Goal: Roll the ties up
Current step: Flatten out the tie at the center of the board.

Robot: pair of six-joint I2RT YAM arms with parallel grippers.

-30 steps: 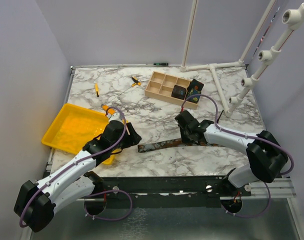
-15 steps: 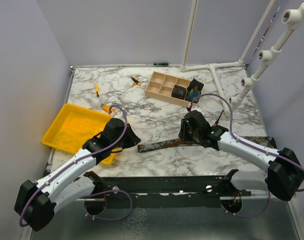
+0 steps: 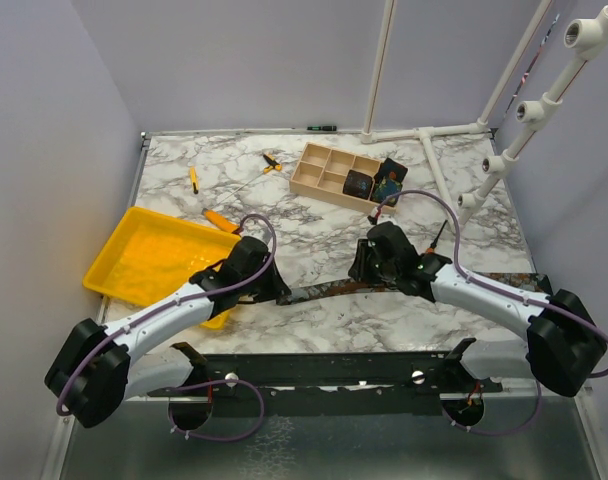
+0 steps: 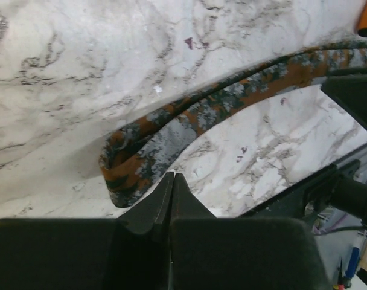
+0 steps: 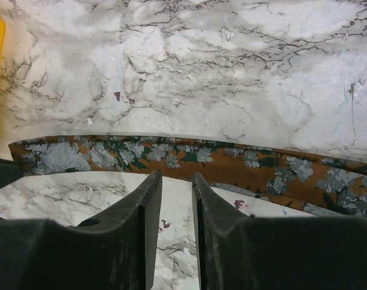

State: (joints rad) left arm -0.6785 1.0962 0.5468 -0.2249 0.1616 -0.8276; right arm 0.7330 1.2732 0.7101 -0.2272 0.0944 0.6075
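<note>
Tie [image 3: 324, 291] (rust-brown, printed with grey-blue flowers) lying unrolled as a long strip on the marbled surface [image 3: 314, 225], low in the centre of the top view and running on toward the right edge. Left pincer [image 4: 172, 177]: closed, its tips meeting at the near edge of the tie's folded-over end, in the lower left of its wrist view; whether cloth is caught between them cannot be told. Right pincer [image 5: 175, 181]: slightly open, bare marble showing in the narrow gap, its tips at the near edge of the strip, which crosses that wrist view from left to right. In the top view the left pincer stands at the tie's left end, the right pincer farther right along it. Three dark rolled ties [image 3: 359, 184] sit at the right end of a wooden compartment box [image 3: 324, 165], upper centre. Yellow tray [image 3: 144, 255], left; orange-handled screwdrivers [image 3: 220, 219] above it.
</note>
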